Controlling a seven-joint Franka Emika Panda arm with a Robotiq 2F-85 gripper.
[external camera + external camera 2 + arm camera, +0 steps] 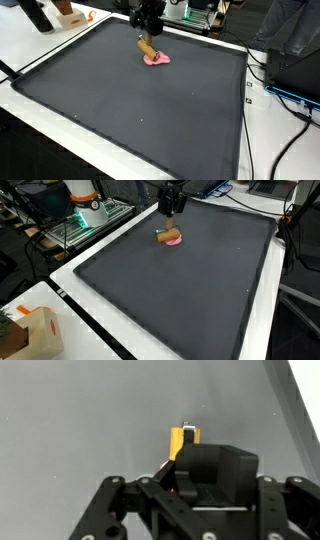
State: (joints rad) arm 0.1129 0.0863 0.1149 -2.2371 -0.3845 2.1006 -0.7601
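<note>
The fingers point down at a slant over the far middle of the dark mat that covers the white tabletop. Just beneath them a tan roller leans at a tilt, its lower end on or against a flat pink piece lying on the mat, while the fingers hold it by its handle. The wrist view shows the roller right ahead of the fingers, which are closed on its handle.
</note>
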